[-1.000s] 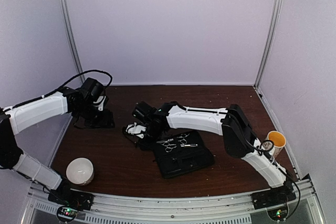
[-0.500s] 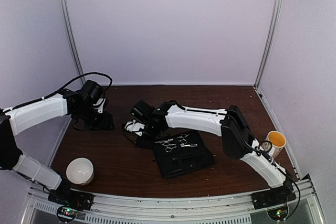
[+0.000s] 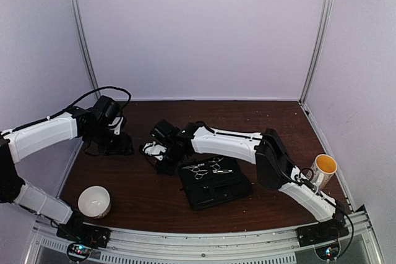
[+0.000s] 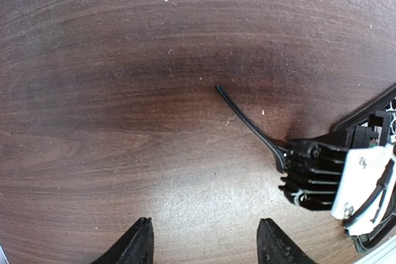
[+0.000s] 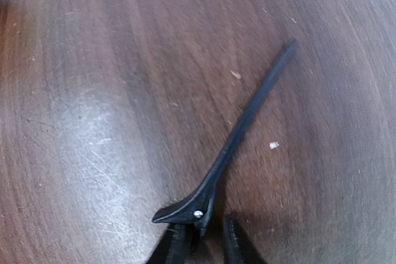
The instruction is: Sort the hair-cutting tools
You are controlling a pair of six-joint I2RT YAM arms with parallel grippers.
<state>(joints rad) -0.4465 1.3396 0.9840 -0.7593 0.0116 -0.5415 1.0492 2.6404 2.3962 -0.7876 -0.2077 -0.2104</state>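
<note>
The thin black clip (image 5: 247,122) was pinched at its fat end by the right gripper (image 5: 199,239), low over the table (image 5: 93,122). The left gripper (image 4: 204,233) was held wide open nearby, with nothing in it. Only a tiny bit was gripped, so the clip could be twisted loose and dropped.

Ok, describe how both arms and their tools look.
The left arm and right arm are white shells with black joints; a black cable loops above the left one. The left tool and right tool have tapered black fingers.
</note>
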